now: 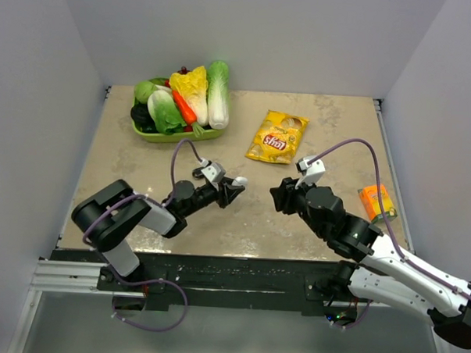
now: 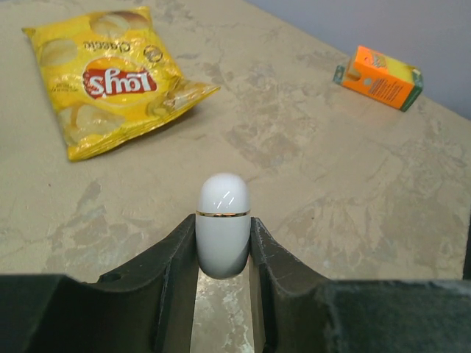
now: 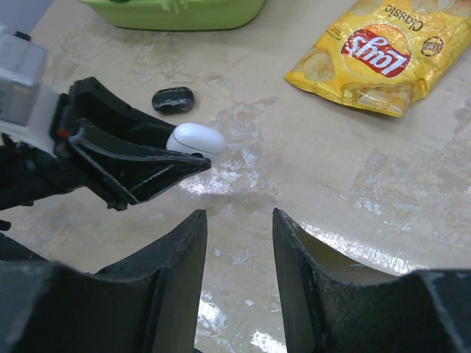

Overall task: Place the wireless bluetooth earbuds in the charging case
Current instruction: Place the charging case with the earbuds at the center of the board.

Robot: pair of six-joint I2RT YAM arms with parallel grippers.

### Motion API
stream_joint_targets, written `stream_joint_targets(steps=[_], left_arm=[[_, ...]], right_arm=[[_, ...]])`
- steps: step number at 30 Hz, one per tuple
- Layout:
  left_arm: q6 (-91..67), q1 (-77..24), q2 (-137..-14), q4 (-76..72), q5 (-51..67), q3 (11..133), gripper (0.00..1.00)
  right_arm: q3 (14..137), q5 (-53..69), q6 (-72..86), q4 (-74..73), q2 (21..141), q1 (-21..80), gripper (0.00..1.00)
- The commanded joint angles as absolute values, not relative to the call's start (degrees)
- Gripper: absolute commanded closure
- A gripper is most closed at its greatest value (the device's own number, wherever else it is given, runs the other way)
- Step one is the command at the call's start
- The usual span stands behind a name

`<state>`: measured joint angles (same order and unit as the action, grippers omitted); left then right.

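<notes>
My left gripper (image 1: 237, 186) (image 2: 223, 224) is shut on a white capsule-shaped charging case (image 2: 223, 220) with a thin gold seam, closed, held a little above the table. The case also shows in the top view (image 1: 241, 181) and the right wrist view (image 3: 196, 138). My right gripper (image 1: 278, 195) (image 3: 237, 217) is open and empty, facing the left gripper's fingers (image 3: 140, 165) from a short gap. A small dark rounded object (image 3: 173, 99) lies on the table beyond the left gripper. No white earbuds show.
A green tray (image 1: 179, 133) (image 3: 176, 15) of toy vegetables stands at the back left. A yellow Lay's chip bag (image 1: 276, 136) (image 2: 110, 77) (image 3: 383, 55) lies at the back centre. An orange box (image 1: 377, 202) (image 2: 379, 77) lies at the right.
</notes>
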<state>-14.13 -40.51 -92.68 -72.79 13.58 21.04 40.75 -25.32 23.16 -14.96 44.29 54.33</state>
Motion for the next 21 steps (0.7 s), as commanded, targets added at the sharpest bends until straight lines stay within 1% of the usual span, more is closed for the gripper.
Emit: stream_joint_targets(steps=[1,5,10,13,14,16,17,19,20,21], left_arm=[[-13.8,-39.6,-99.6,-108.7,8.2,26.2,1.00],[-15.6,-38.9,-107.0,-108.7,3.9,28.7,1.00],[-16.7,-38.8,-111.2,-108.7,1.6,29.2,1.00],[-17.1,-38.6,-112.8,-108.7,2.0,28.7,0.86],[-17.1,-38.6,-113.1,-108.7,2.1,28.7,0.77],[-17.2,-38.6,-113.6,-108.7,2.2,28.1,0.69],[-17.2,-38.6,-113.6,-108.7,2.3,28.0,0.60],[-17.1,-38.6,-113.6,-108.7,2.8,27.3,0.51],[-17.1,-38.6,-113.3,-108.7,2.7,26.9,0.43],[-17.1,-38.6,-113.2,-108.7,2.7,26.5,0.40]], right_arm=[[40.3,-27.6,25.3,-15.5,43.8,54.4,0.55],[40.6,-27.3,26.1,-16.3,44.2,54.3,0.52],[41.2,-27.0,26.0,-16.8,43.8,54.3,0.49],[41.3,-27.0,25.7,-16.8,43.8,54.4,0.48],[41.3,-27.0,25.6,-16.8,43.9,54.3,0.47],[41.3,-27.2,25.6,-16.9,44.0,54.4,0.46],[41.3,-27.2,25.5,-16.8,44.0,54.3,0.46],[41.3,-27.2,25.8,-17.0,43.9,54.4,0.45],[41.2,-27.2,25.8,-17.0,43.9,54.3,0.45],[41.1,-27.2,25.9,-17.0,43.6,54.3,0.45]])
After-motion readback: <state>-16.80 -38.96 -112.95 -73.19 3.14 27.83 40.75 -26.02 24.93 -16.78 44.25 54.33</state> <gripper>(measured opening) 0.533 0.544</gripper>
